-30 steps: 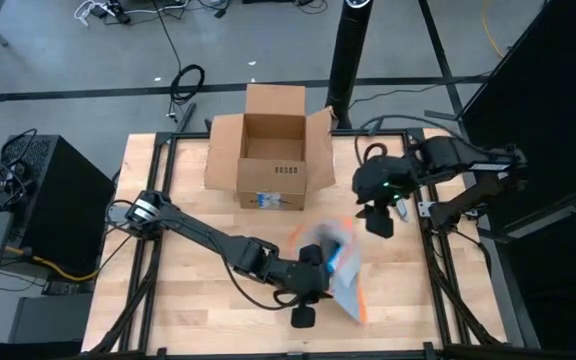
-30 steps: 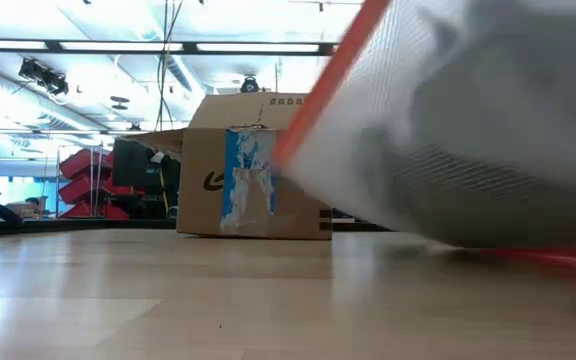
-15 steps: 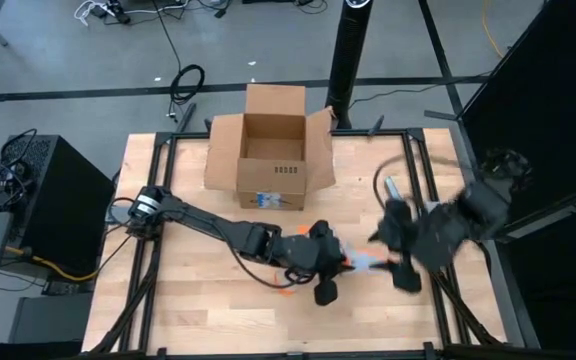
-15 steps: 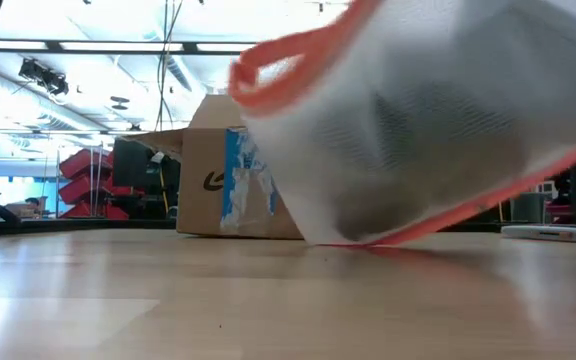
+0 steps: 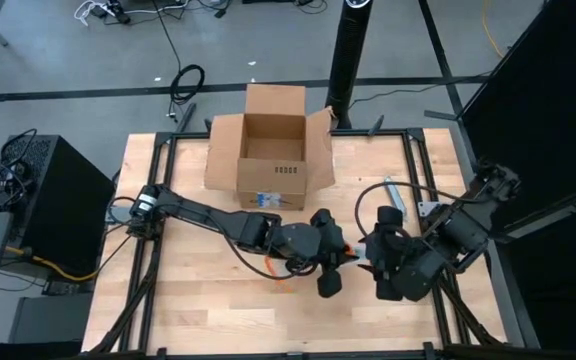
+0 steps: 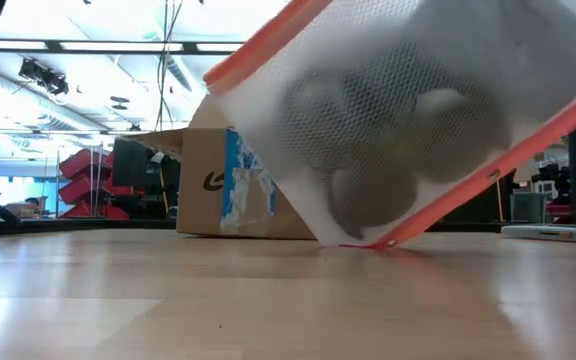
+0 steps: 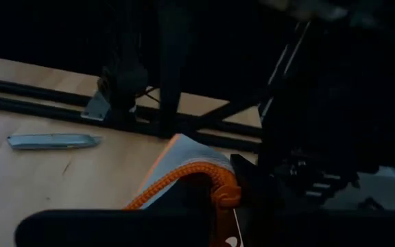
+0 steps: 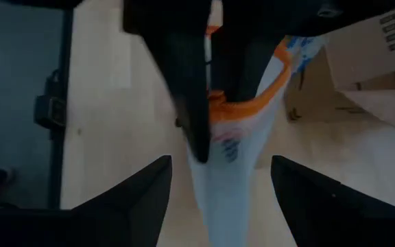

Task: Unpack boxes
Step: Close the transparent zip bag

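table (image 5: 168,300) is carrying the cardboard box (image 5: 271,150) at its far edge, flaps standing open, nothing touching it. Both arms are meeting near the table's middle, on the near side of the box. Left pincer (image 5: 340,258) is pinching the orange-edged mesh pouch (image 6: 398,110), holding it tilted with a corner on the wood. Right pincer (image 5: 373,262) is sitting spread, fingers (image 8: 142,199) either side of the pouch. Utility knife (image 5: 393,192) is lying well apart, near the right rail
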Robot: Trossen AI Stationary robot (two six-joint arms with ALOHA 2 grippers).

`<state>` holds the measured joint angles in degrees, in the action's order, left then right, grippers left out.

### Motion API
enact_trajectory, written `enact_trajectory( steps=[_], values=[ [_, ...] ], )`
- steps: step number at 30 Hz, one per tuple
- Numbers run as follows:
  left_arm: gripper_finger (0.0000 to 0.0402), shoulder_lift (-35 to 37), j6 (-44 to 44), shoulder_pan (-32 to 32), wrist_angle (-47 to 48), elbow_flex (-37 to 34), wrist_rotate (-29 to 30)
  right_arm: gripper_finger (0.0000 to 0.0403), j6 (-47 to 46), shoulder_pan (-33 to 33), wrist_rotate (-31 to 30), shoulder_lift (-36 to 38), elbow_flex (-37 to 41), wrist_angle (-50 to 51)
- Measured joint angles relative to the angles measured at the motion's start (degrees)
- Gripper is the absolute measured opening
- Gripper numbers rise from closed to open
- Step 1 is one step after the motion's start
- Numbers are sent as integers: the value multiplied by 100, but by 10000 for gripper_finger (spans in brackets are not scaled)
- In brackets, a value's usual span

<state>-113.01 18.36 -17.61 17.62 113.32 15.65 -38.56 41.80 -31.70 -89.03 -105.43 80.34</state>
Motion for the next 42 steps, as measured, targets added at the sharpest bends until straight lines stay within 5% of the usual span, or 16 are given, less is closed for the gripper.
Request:
enact_trajectory(
  steps=[5, 20, 35, 42],
  values=[
    [26, 27, 171, 38, 101, 65, 145, 196, -7, -147, -215, -137, 2, 13],
    [52, 432, 202, 42, 684, 44, 80, 4, 68, -550, 309, -118, 2, 279],
    [37, 677, -283, -128, 1439, 65, -134, 0, 272, -796, 823, -93, 11, 263],
    [59, 574, -231, -109, 1428, 57, 206, 0, 326, -856, 819, -74, 11, 237]
  ],
)
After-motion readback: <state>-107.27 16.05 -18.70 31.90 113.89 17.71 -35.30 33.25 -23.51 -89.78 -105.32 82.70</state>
